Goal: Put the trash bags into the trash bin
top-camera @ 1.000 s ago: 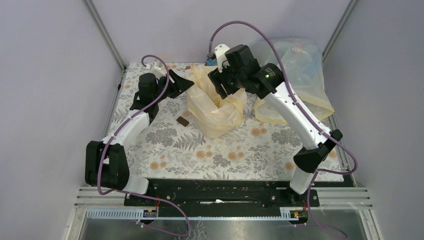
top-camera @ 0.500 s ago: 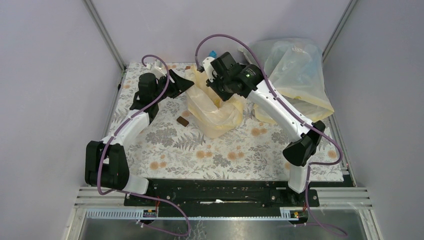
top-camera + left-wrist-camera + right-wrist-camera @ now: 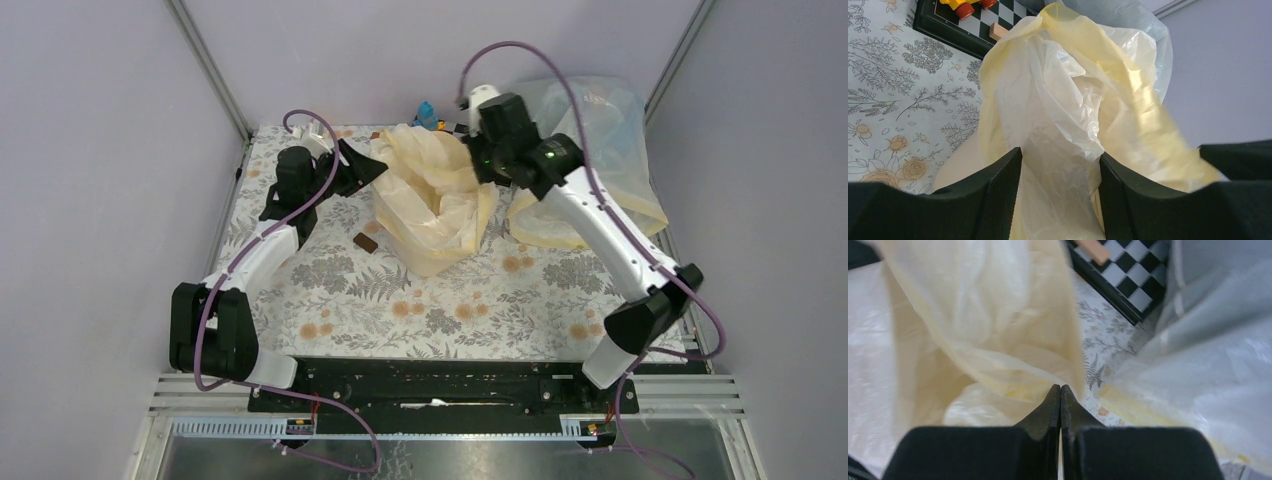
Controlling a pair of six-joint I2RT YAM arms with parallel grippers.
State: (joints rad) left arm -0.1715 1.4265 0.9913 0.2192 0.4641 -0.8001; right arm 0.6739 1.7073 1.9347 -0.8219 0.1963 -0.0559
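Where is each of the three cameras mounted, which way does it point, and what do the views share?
Top external: above and behind the bases, looking down on the table; both arms whole, left gripper and right gripper at the trash bag.
Left wrist: looks along its parted fingers at the bag.
Right wrist: looks past its closed fingertips at the bag and a clear sack.
Shared: both wrist views show the bag and a chessboard.
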